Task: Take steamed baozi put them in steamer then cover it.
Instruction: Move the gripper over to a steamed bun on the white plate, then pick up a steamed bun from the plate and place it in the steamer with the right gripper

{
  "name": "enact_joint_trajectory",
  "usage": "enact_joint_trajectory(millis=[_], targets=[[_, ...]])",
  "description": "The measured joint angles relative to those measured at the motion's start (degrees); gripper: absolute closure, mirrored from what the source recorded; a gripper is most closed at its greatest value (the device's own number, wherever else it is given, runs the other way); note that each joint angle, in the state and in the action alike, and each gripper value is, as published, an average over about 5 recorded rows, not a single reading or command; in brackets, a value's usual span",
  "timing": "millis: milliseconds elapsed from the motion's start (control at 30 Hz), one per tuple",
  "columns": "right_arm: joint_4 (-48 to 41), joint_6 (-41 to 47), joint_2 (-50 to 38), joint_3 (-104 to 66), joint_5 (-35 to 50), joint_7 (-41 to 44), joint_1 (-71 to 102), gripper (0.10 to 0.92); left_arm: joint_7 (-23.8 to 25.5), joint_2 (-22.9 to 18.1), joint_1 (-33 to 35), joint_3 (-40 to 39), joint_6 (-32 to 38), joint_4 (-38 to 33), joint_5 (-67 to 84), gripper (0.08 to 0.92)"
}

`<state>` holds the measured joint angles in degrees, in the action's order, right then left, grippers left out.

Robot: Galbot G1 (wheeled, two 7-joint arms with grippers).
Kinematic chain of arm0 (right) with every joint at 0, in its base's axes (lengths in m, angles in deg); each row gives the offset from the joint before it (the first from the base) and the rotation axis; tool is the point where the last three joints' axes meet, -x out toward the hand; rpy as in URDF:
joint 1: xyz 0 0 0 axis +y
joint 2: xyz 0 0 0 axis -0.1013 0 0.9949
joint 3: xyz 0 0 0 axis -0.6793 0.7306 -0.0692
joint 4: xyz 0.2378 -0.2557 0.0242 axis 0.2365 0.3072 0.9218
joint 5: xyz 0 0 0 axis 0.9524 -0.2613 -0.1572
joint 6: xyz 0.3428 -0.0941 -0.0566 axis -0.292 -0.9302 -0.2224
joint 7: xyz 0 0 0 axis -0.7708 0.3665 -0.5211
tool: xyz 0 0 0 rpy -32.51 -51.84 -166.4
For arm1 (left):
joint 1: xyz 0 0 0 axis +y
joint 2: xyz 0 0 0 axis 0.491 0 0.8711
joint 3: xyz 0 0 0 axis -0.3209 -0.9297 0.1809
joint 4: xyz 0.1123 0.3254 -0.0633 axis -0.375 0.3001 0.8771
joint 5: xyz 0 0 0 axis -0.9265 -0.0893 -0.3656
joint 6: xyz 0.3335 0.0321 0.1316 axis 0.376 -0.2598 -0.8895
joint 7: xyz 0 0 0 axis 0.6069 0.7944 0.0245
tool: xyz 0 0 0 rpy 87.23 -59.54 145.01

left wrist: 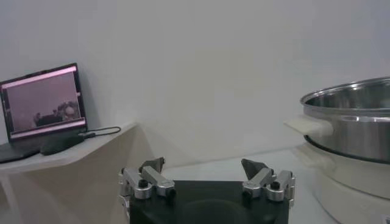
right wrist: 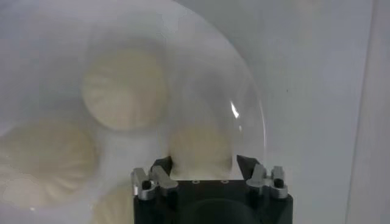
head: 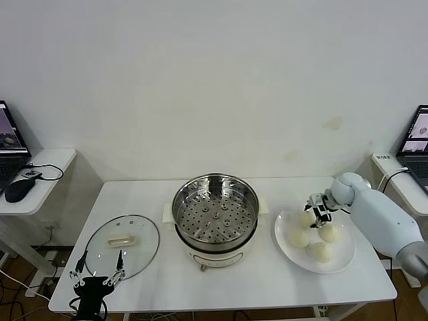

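Reaching down over the white plate [head: 340, 259] at the table's [head: 267, 287] right end, the right gripper [head: 314, 212] is closing its fingers [right wrist: 163, 165] around the rearmost of the four steamed baozi [head: 307, 219] (in the right wrist view the two tips are pressing that bun's sides), while the other three buns are lying just beside it on the same plate. Standing at the middle of the table, the steamer [head: 215, 212] is showing its perforated tray uncovered, with its flat glass lid [head: 123, 245] lying on the tabletop to its left, well apart from the plate. Waiting well above the front left edge of the table, just in front of the lid, the left gripper [head: 99, 269] is holding its fingers [left wrist: 151, 165] wide apart with nothing between them.
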<state>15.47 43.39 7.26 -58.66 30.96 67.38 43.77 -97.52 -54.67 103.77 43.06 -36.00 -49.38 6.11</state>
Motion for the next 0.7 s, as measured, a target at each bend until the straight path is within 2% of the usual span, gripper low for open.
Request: enact_joint_trajectory(millis=[333,700], targets=[[1.9,0.2,-1.6,2.4,2.4,1.7,-2.3,0.431,0.0,0.1,-0.2,-0.1,-0.2,-0.4,0.1,0.177],[10.2,2.6,-8.0,9.1,11.3,4.1,-9.8,0.428,0.1,0.7,-0.1,-0.6,-0.4,-1.2,0.2,0.177]])
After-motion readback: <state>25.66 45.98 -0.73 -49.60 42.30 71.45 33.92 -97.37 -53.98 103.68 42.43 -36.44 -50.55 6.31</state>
